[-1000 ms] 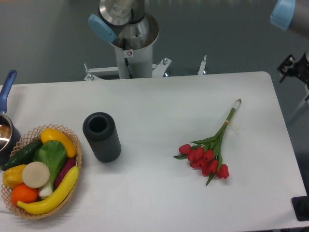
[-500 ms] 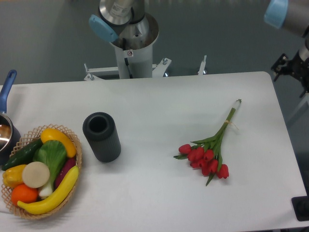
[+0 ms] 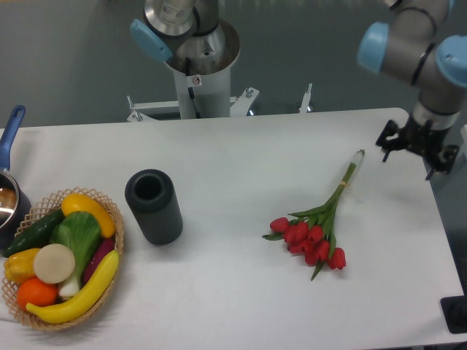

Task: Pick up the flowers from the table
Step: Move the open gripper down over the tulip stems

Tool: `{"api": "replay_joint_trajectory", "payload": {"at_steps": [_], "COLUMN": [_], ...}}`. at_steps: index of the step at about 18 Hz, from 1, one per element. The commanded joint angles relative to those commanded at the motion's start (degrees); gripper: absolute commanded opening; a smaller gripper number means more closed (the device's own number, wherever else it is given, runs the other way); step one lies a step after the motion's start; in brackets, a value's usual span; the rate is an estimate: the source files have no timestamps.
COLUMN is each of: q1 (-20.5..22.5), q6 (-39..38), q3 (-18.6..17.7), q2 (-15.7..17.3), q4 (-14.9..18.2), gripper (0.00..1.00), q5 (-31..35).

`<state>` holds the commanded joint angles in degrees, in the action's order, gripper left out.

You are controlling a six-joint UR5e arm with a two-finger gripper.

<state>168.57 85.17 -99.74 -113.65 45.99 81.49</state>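
One bunch of flowers [image 3: 315,230] is the reference point for everything below. It lies flat on the table [image 3: 241,299], right of centre, red heads toward the near edge and the thin green stems running up and right to pale cut ends; nothing touches it.

Nearest the camera, far to the left of the flowers, a wicker basket [image 3: 117,240] holds mixed produce at the table's left edge, well apart from the bunch. Between basket and flowers, a dark cylinder [image 3: 153,206] stands upright with its open mouth up, also well clear. A pot with a blue handle [image 3: 10,131] sits behind the basket.

Beyond the flowers, up and right of the stem ends, the gripper [image 3: 414,154] hangs over the table's right edge, fingers spread and holding nothing. Judged from this, the approach is unfinished: the stems offer the narrow, graspable section. The arm's base [image 3: 197,65] stands behind the far edge.
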Motion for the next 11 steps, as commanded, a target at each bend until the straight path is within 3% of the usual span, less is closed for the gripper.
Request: {"api": "replay_joint_trajectory", "payload": {"at_steps": [3, 7, 11], "q1": [-0.35, -1.67, -4.03], "q6": [0.09, 0.26, -0.17], "q3": [-0.89, -7.65, -7.31], "q2": [0.27, 2.73, 0.98], "q4": [-0.02, -0.11, -0.37], "gripper": [1.0, 1.0, 1.0], "q5": [0.07, 0.16, 0.43]}}
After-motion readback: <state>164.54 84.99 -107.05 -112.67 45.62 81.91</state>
